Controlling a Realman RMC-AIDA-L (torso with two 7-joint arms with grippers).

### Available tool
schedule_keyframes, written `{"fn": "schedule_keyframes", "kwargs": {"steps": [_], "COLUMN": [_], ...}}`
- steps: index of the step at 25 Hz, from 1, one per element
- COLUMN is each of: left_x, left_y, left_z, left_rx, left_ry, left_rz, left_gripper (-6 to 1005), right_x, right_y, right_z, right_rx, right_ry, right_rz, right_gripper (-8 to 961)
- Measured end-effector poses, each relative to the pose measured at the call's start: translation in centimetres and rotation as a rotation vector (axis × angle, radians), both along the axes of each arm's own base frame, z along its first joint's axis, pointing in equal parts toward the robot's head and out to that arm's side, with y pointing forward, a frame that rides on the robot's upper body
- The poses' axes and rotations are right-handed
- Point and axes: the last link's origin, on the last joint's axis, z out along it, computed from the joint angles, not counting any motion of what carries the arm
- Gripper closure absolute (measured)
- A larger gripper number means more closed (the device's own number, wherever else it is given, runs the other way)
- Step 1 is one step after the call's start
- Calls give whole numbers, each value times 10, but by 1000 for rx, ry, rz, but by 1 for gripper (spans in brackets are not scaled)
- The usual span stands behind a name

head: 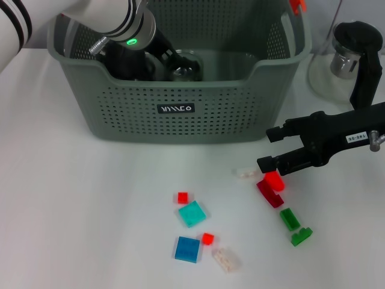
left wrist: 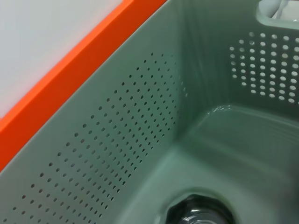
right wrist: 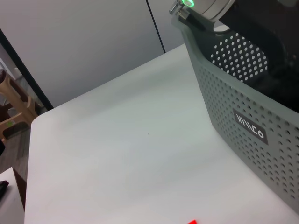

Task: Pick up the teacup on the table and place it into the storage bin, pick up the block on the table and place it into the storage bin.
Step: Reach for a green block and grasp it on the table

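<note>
White tabletop (head: 90, 198) holds a large grey-green perforated plastic storage bin (head: 180, 114), its long axis crosswise. Left gripper (head: 135, 60) reaches inside beside a dark glass teacup (head: 183, 66); finger state unclear. Right gripper (head: 269, 149), fingers spread, hovers over a small red block (head: 274, 180).

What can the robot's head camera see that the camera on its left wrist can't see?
Of the two, only the head view shows the white table, the scattered blocks, such as a red block by the right gripper, and a teal block. It also shows the left arm reaching down into the storage bin and the bin's black label.

Only the left wrist view shows the bin's floor up close.

Both show the perforated grey-green bin and a dark glassy thing inside.
</note>
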Motion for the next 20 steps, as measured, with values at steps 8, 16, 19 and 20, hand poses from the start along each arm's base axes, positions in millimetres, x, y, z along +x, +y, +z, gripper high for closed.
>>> {"fn": "schedule_keyframes", "kwargs": {"steps": [8, 16, 19, 20], "left_x": [5, 28, 39, 42], "left_y": [2, -2, -13, -17], "left_z": [9, 45, 60, 64], "left_rx": [38, 114, 109, 96], "left_ry": [-36, -140, -249, -292], "left_rz": [6, -10, -7, -4], "left_gripper": [461, 138, 139, 139], "right_x": [1, 3, 3, 4], "right_y": [0, 0, 1, 1], "right_z": [0, 2, 4, 5], "right_rx": [3, 10, 15, 18], "right_ry": [0, -1, 0, 1], "right_rz": [2, -1, -8, -8], "right_gripper": [8, 7, 7, 7]}}
